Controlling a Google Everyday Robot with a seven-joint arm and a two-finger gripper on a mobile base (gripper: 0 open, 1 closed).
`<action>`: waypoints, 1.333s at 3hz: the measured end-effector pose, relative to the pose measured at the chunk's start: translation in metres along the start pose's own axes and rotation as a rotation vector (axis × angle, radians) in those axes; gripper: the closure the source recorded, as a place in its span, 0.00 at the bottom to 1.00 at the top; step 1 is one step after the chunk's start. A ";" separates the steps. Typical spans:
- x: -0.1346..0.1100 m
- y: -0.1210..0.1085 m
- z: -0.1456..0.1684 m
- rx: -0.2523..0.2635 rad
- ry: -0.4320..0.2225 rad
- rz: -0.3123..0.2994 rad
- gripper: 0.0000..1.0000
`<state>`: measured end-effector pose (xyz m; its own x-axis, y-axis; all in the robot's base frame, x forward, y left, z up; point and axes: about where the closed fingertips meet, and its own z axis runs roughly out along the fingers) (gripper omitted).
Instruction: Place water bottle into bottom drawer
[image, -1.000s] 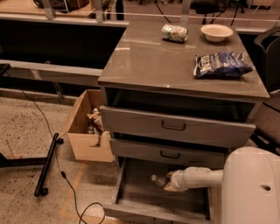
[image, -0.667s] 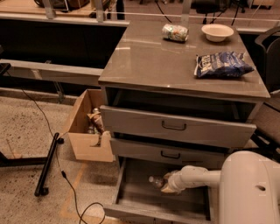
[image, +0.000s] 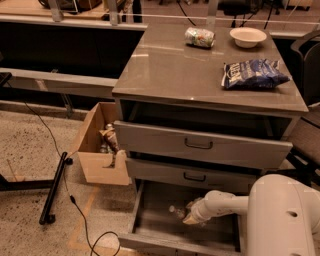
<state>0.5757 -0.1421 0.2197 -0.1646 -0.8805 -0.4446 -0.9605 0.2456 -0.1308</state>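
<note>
The bottom drawer (image: 154, 229) of the grey cabinet is pulled out, and its flat grey floor shows. My gripper (image: 190, 214) reaches into it from the right on a white arm, low over the floor near the drawer's middle. It is opening at the water bottle (image: 177, 211), a small clear bottle that sticks out to the left of the gripper, lying roughly on its side just above or on the drawer floor. The arm hides part of the bottle.
The two upper drawers (image: 200, 145) with dark handles stand partly open above. On the cabinet top lie a crushed green-white can (image: 199, 37), a white bowl (image: 248, 36) and a blue chip bag (image: 252, 73). A cardboard box (image: 97, 150) stands left of the cabinet. A black bar and cables lie on the floor.
My gripper with the bottle has sunk a little lower into the bottom drawer and is opening. The view has not shifted. Nothing else has moved.
</note>
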 end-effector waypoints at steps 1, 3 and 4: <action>-0.001 0.004 0.001 -0.016 0.001 0.005 0.36; 0.002 0.021 -0.015 0.012 0.012 0.037 0.00; -0.001 0.034 -0.042 0.093 -0.043 0.113 0.17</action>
<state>0.5339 -0.1506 0.2532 -0.2590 -0.8271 -0.4989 -0.9112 0.3805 -0.1579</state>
